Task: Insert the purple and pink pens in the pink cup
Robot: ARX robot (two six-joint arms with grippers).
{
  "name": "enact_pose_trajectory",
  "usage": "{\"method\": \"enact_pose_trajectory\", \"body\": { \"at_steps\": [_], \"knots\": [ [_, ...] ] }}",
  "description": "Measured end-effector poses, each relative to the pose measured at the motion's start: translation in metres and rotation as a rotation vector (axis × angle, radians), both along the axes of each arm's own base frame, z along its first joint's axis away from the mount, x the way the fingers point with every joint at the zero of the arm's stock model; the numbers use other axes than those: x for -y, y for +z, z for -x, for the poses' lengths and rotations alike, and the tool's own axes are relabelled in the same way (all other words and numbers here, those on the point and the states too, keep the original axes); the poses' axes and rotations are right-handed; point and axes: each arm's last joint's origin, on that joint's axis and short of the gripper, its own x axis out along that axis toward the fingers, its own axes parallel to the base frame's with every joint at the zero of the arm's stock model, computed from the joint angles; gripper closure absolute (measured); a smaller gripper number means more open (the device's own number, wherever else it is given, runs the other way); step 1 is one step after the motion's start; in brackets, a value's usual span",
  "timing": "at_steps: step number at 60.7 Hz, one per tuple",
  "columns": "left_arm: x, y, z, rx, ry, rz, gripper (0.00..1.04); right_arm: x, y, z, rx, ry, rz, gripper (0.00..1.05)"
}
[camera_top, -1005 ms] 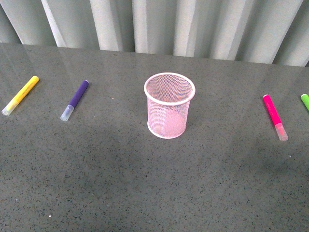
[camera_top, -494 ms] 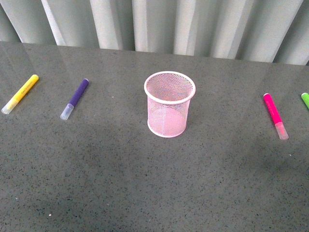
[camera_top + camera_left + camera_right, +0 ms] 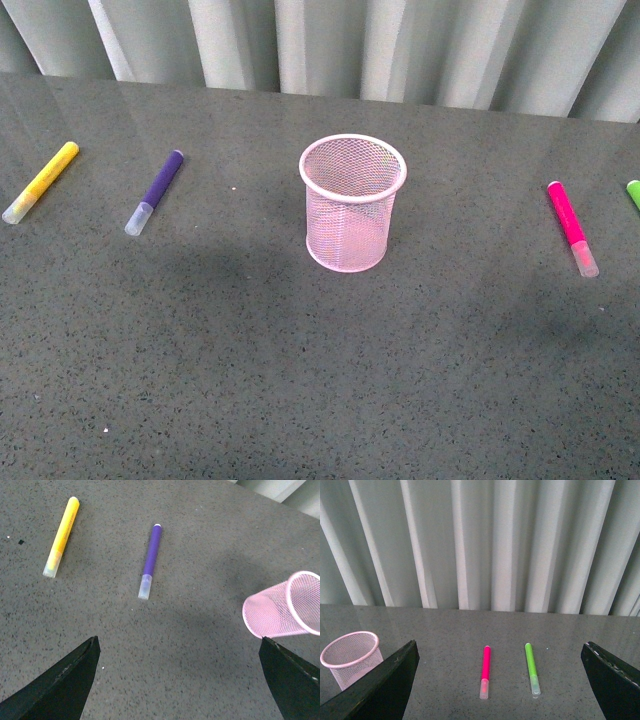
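The pink mesh cup [image 3: 352,203] stands upright mid-table and is empty. The purple pen [image 3: 156,190] lies to its left and the pink pen [image 3: 571,226] lies to its right. Neither arm shows in the front view. In the left wrist view, my left gripper [image 3: 180,680] is open and high above bare table, with the purple pen [image 3: 151,560] ahead of it and the cup [image 3: 283,612] off to one side. In the right wrist view, my right gripper [image 3: 500,680] is open and empty, with the pink pen [image 3: 485,671] ahead and the cup [image 3: 351,657] off to one side.
A yellow marker [image 3: 40,181] lies at the far left of the table, also in the left wrist view [image 3: 62,535]. A green marker [image 3: 633,192] lies at the right edge, beside the pink pen in the right wrist view [image 3: 532,668]. A pleated curtain [image 3: 340,40] hangs behind the table.
The front view has shifted a little, so the cup and pens sit slightly higher in the picture. Nothing on the table has moved.
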Motion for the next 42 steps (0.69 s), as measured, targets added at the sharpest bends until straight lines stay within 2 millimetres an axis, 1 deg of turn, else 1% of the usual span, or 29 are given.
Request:
{"method": "enact_pose_trajectory", "body": {
  "at_steps": [7,12,17,24,37,42],
  "knots": [
    [0.005,0.002,-0.04,-0.039,0.006,-0.025,0.07,0.0,0.0,0.0,0.0,0.0,0.0,0.07],
    [0.007,-0.001,-0.061,-0.06,0.002,-0.051,0.07,0.0,0.0,0.0,0.0,0.0,0.0,0.07],
    [0.01,-0.009,-0.082,-0.091,-0.046,-0.076,0.07,0.0,0.0,0.0,0.0,0.0,0.0,0.07],
    [0.013,-0.025,-0.103,-0.121,-0.144,-0.107,0.07,0.0,0.0,0.0,0.0,0.0,0.0,0.07],
    [0.013,-0.048,-0.136,-0.163,-0.193,-0.176,0.07,0.0,0.0,0.0,0.0,0.0,0.0,0.07],
    [0.014,-0.058,-0.145,-0.18,-0.215,-0.176,0.07,0.0,0.0,0.0,0.0,0.0,0.0,0.07]
  ]
}}
